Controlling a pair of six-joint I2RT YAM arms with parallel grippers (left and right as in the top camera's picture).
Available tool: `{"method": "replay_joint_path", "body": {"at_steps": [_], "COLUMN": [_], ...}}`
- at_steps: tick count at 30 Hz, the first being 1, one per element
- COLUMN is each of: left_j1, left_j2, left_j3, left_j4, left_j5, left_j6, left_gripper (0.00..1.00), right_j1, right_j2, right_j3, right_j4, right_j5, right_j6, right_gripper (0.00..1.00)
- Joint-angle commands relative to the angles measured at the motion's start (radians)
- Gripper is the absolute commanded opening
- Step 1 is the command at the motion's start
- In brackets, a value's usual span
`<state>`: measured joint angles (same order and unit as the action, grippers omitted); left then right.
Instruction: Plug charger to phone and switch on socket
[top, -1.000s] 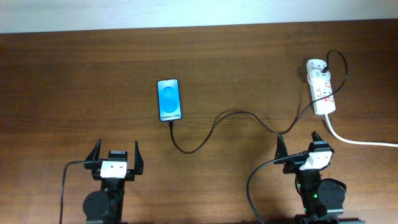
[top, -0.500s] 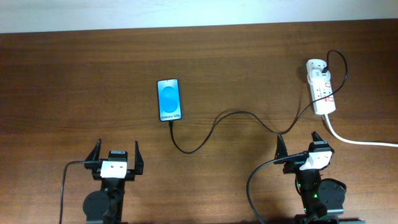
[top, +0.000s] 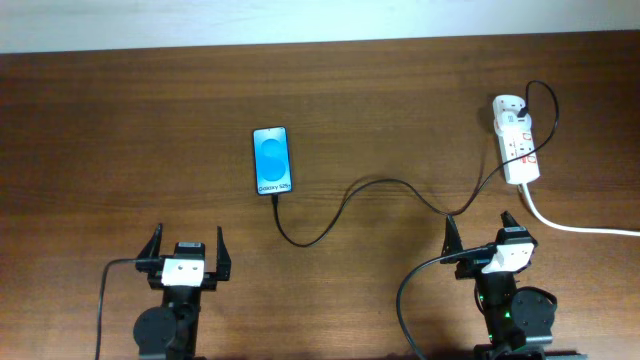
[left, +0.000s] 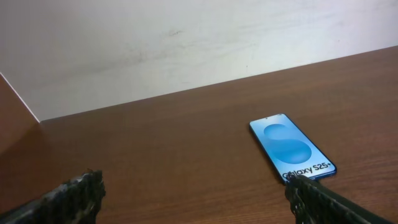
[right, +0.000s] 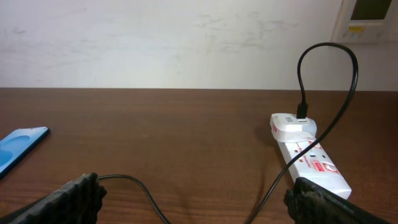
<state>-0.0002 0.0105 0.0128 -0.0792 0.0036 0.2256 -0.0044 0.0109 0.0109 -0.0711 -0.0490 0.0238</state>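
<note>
The phone lies flat on the table, blue screen up, "Galaxy S25" text at its near end; it also shows in the left wrist view and at the left edge of the right wrist view. The black charger cable runs from the phone's near end in loose curves to a white adapter on the socket's far end. The socket is a white power strip at the far right; it also shows in the right wrist view. My left gripper and right gripper are open, empty, near the front edge.
A thick white cord runs from the socket's near end off the right edge. A pale wall stands behind the table's far edge. The robots' black wires hang by each arm base.
</note>
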Motion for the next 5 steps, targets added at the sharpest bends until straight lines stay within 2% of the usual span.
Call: {"method": "replay_joint_path", "body": {"at_steps": [1, 5], "left_j1": [0.006, 0.006], "left_j2": [-0.005, -0.005], "left_j3": [-0.004, -0.004], "left_j4": [-0.002, -0.002], "left_j5": [0.018, 0.018], "left_j6": [0.015, 0.015], "left_gripper": [0.99, 0.99], "right_j1": [-0.004, -0.004], "right_j2": [-0.007, -0.007], "right_j3": [-0.005, -0.005], "right_j4": [-0.005, -0.005], "right_j5": [0.001, 0.001], "right_j6": [0.007, 0.007], "right_gripper": [0.98, 0.98]}}
